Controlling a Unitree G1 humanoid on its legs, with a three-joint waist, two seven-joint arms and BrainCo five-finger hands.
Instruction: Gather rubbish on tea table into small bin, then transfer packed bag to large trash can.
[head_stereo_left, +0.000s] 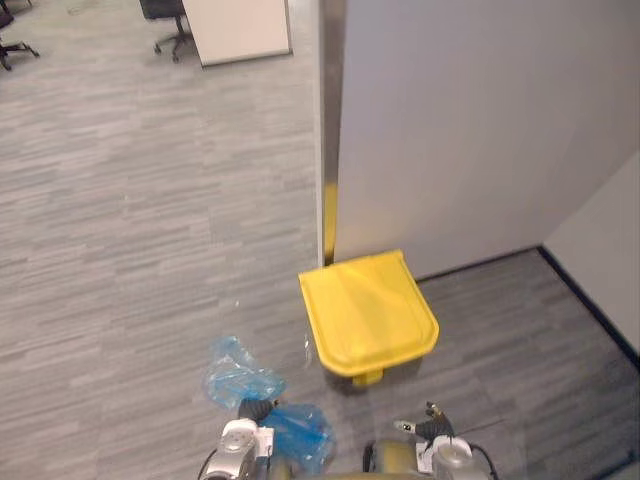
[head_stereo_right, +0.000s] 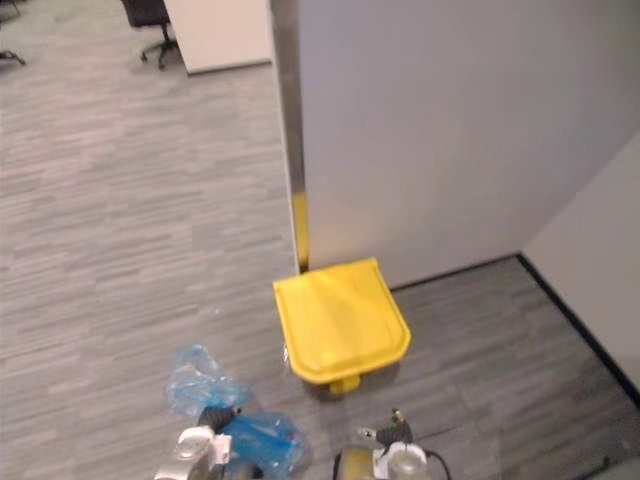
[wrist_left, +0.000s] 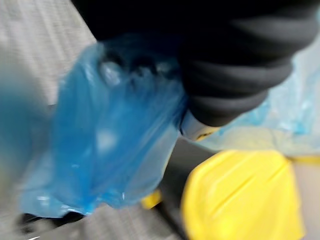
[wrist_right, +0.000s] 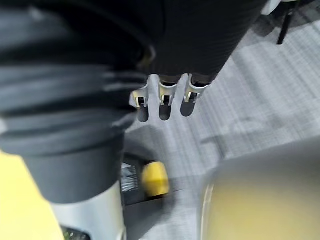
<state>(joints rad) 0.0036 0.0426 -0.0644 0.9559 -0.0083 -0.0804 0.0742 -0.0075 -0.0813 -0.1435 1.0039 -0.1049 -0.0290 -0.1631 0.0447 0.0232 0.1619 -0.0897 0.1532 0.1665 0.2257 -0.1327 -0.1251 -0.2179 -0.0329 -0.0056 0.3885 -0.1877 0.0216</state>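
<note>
The gathering part looks finished, judging by the packed blue bag (head_stereo_left: 243, 377) now up at the left hand (head_stereo_left: 240, 438) and standing just short of the yellow can (head_stereo_left: 368, 312) by the wall (head_stereo_left: 480, 130). What is left is the last step. The can's lid (head_stereo_right: 340, 318) lies flat and closed, so it has to be raised, probably by the small yellow pedal (head_stereo_left: 368, 378) at its base, before the bag can go in. The bag sits off the floor (head_stereo_left: 130, 250), left of the can and near it, not over it. In the left wrist view the crumpled plastic bunches up against the hand's dark cover and hides the fingers, so I cannot tell how they are set on it, though the bag hanging there suggests a grip. The right hand (wrist_right: 200, 45) hangs beside the can with its fingers (wrist_right: 164, 102) straight and loose, pointing down at the floor above the pedal, holding and touching nothing
</note>
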